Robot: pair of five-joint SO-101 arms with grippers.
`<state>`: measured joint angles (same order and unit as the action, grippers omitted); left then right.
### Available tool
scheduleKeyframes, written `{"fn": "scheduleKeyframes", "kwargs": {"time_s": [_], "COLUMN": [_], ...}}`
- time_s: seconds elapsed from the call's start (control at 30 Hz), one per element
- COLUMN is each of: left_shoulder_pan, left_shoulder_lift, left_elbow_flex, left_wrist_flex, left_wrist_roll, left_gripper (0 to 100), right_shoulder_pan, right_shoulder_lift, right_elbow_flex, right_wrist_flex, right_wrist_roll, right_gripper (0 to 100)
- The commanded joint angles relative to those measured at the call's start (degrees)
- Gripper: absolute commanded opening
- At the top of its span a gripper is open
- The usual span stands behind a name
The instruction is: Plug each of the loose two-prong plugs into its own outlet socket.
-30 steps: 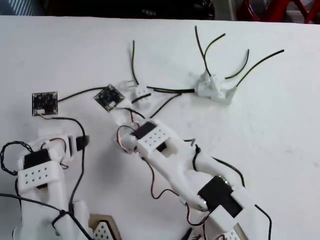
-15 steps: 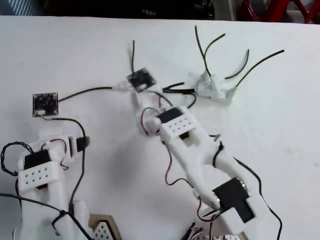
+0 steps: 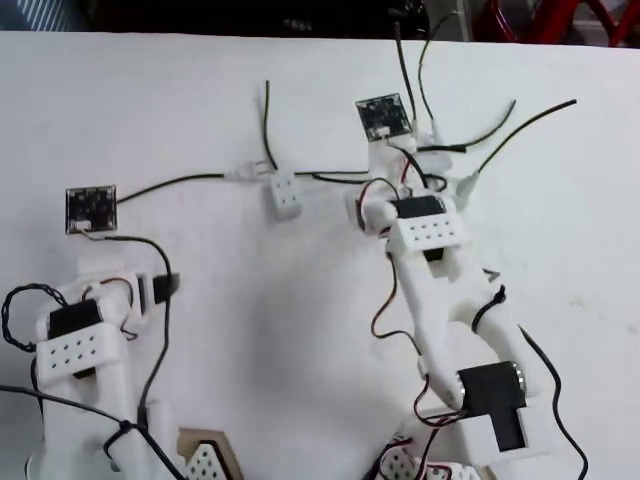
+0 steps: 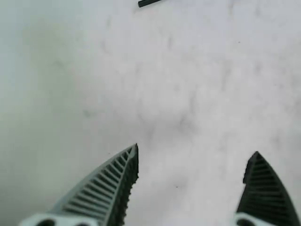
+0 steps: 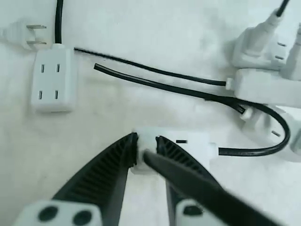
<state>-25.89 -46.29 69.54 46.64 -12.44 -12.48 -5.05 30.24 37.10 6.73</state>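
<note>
**High view.** My right arm [image 3: 440, 300] stretches to the far middle of the bench [image 3: 150, 90]. My left arm [image 3: 75, 350] sits folded at the near left corner. A black square [image 3: 383, 117] is mounted on the right arm's tip. A 2nd square [image 3: 90, 207] sits well apart at the left, on the left arm, near the loose end of a plug's cord. Pale marks on both squares are too small for me to read.

**Right wrist view.** The right end effector [image 5: 146, 142] is pinching 1 end of a white block [image 5: 188, 141]. A black lead [image 5: 249, 151] loops away from the block's other end. Detail here is finer than from above. The socket block [image 5: 51, 80] has 4 slots in 2 pairs, all unfilled. The plug lies just beside it with its 2 prongs bare. More white plug bodies [image 5: 263, 70] crowd the other side.

**Left wrist view.** The left end effector [image 4: 194, 160] hangs spread wide over bare bench, with a dark cable end [image 4: 148, 3] at the edge.
</note>
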Motion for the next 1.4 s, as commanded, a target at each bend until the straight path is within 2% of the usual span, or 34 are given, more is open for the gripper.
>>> {"fn": "scheduleKeyframes", "kwargs": {"time_s": [0.0,0.1,0.33,0.6,0.8,1.03,1.23,1.37], "left_shoulder_pan": [-0.3,-0.3,-0.3,-0.3,-0.3,-0.3,-0.3,-0.3], "left_shoulder_lift": [-2.0,-2.0,-2.0,-1.9,-1.9,-1.9,-1.9,-1.9], "left_elbow_flex": [-0.2,-0.2,-0.2,-0.2,-0.1,-0.1,-0.1,-0.1], "left_wrist_flex": [-1.2,-1.2,-1.2,-1.2,-1.2,-1.2,-1.2,-1.2], "left_wrist_roll": [0.2,0.2,0.2,0.2,0.2,0.2,0.2,0.2], "left_gripper": [34,34,34,34,34,34,34,34], "right_shoulder_pan": [-0.5,-4.0,-14.0,-23.3,-24.4,-24.0,-23.3,-22.9], "right_shoulder_lift": [-3.3,-4.3,-5.5,9.1,23.8,42.4,55.8,63.4], "right_elbow_flex": [-1.1,-2.5,-10.2,-22.7,-38.2,-62.4,-81.7,-91.3], "right_wrist_flex": [1.2,3.8,8.4,8.5,11.3,20.0,27.2,29.3], "right_wrist_roll": [0.5,0.3,0.7,13.7,21.5,22.1,21.8,21.7], "right_gripper": [13.4,18.7,18.7,19.0,19.1,19.5,37.3,39.0]}}
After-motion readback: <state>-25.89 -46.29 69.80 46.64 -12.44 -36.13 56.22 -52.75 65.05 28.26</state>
